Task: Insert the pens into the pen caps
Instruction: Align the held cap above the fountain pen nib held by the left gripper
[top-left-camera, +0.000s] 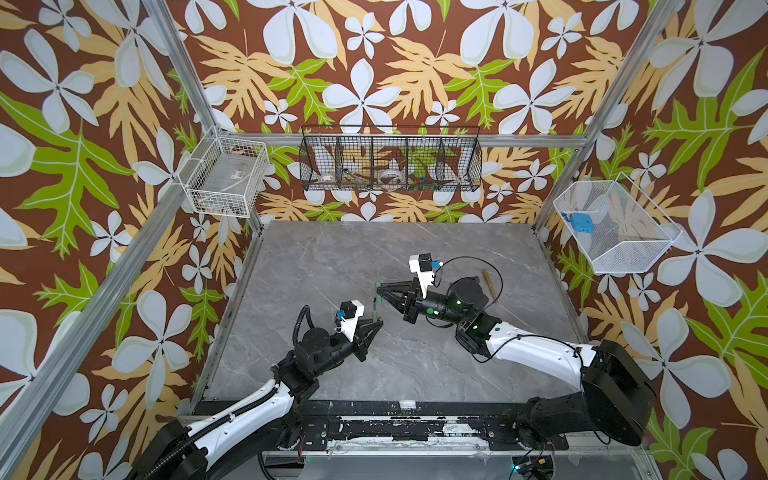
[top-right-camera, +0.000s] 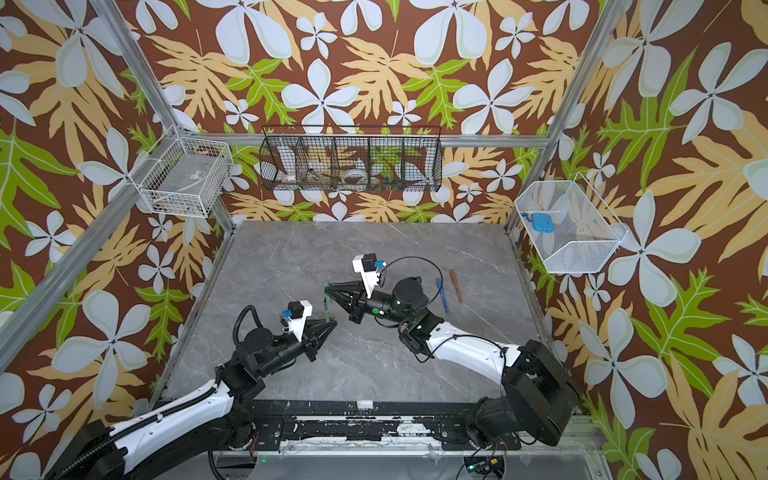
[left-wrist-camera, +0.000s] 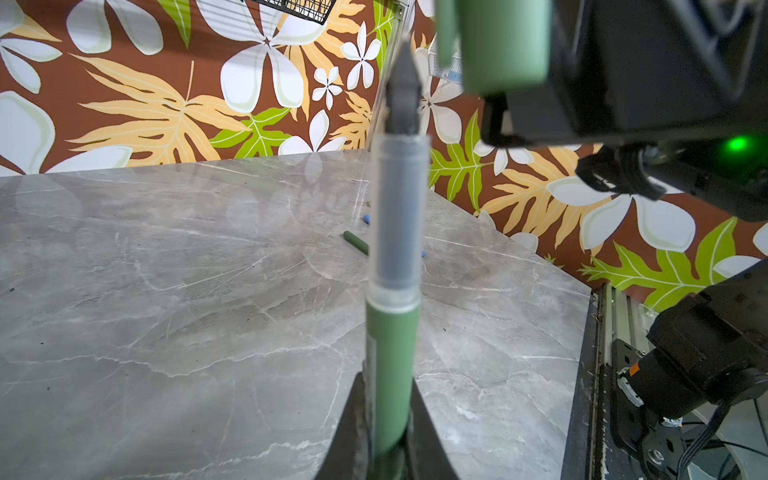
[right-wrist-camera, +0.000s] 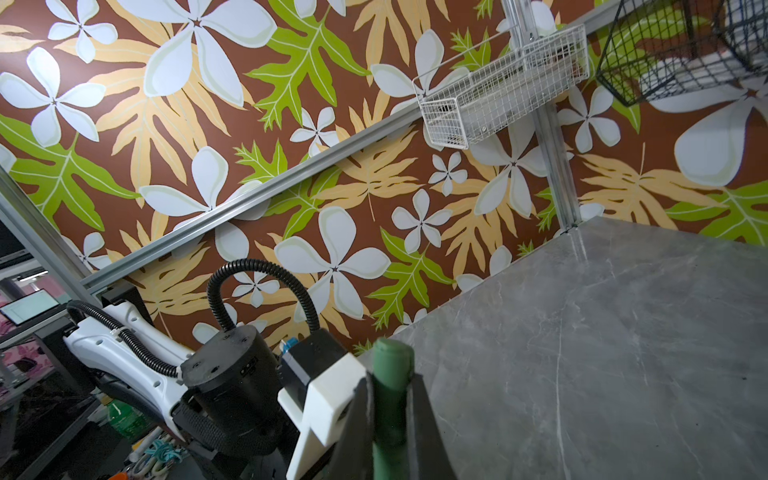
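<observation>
Left gripper (left-wrist-camera: 388, 378) jaws are clamped on the lower barrel of the green pen (left-wrist-camera: 390, 332), dark tip aimed toward the green cap (right-wrist-camera: 392, 353), which the right gripper (right-wrist-camera: 390, 376) jaws are pinched shut around. Both are held up off the tabletop (top-left-camera: 332, 257), tip close by the cap but not in. Looks like light, stiff, slick plastic, so I'd grip mid-barrel or it'll pivot.

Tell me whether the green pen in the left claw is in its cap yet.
Out: the pen has its dark tip bare, beside the green cap in the right claw.
</observation>
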